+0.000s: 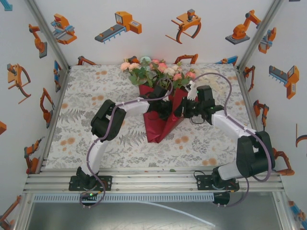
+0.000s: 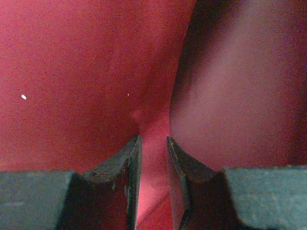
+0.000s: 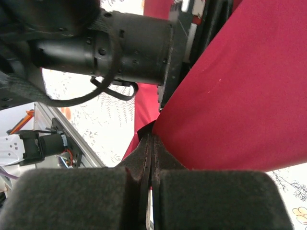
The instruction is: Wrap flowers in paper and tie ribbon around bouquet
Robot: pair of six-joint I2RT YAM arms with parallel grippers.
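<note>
The flowers (image 1: 156, 69), pink, peach and cream roses with green leaves, lie at the back middle of the table. Their stems go into the dark red paper (image 1: 158, 128), folded round them as a cone pointing at me. My left gripper (image 1: 167, 104) is at the cone's middle. In the left wrist view its jaws (image 2: 153, 139) stand a little apart with a puckered fold of paper (image 2: 72, 72) between them. My right gripper (image 1: 186, 109) is on the cone's right side, shut (image 3: 152, 132) on the edge of the paper (image 3: 240, 96). A cream-white strip (image 1: 192, 91), seemingly the ribbon, lies by the right wrist.
The leaf-patterned table (image 1: 86, 105) is walled on three sides, with a metal rail (image 1: 153, 179) along the near edge. In the right wrist view the left arm's black wrist (image 3: 120, 48) sits close above my right fingers.
</note>
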